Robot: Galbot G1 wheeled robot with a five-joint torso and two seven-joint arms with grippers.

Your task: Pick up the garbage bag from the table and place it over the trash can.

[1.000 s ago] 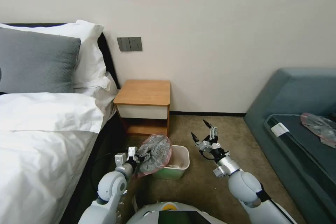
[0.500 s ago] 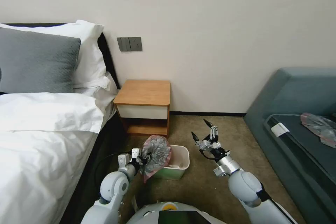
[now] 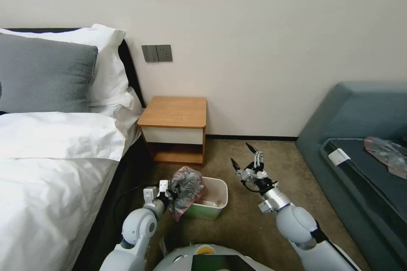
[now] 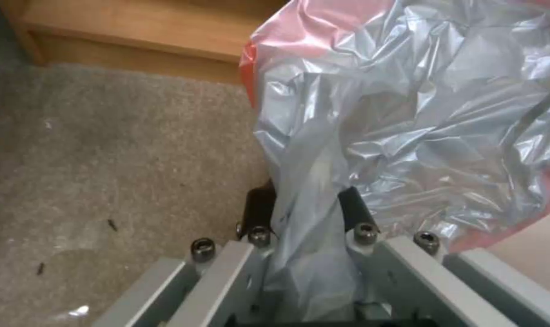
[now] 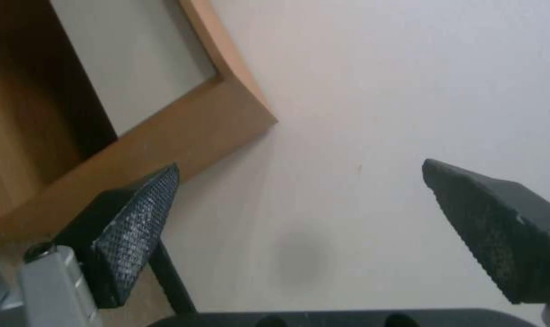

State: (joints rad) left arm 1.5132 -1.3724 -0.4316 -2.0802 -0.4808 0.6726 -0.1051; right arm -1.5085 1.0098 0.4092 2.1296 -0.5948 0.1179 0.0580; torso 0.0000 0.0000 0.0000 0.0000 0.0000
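The crumpled grey-clear garbage bag (image 3: 186, 187) with its pink-red rim hangs over the left end of the trash can (image 3: 212, 204), a small green bin with a cream rim standing on the carpet. My left gripper (image 3: 171, 193) is shut on a bunched fold of the bag (image 4: 408, 113); in the left wrist view the film runs between its dark fingers (image 4: 258, 210). My right gripper (image 3: 242, 156) stands open just right of the bin and above it, holding nothing; its black pads (image 5: 136, 218) show wide apart. The table (image 3: 176, 112) stands behind the bin with a bare top.
A bed with white sheets (image 3: 51, 169) and pillows runs along the left. A grey-blue sofa (image 3: 360, 144) stands at the right with another pinkish clear bag (image 3: 388, 152) on its seat. Open carpet (image 3: 254, 156) lies between the bin and the sofa.
My left gripper has lowered and drawn back toward me with the bag, which now hangs lower and more bunched at the bin's left end. The right arm has barely moved.
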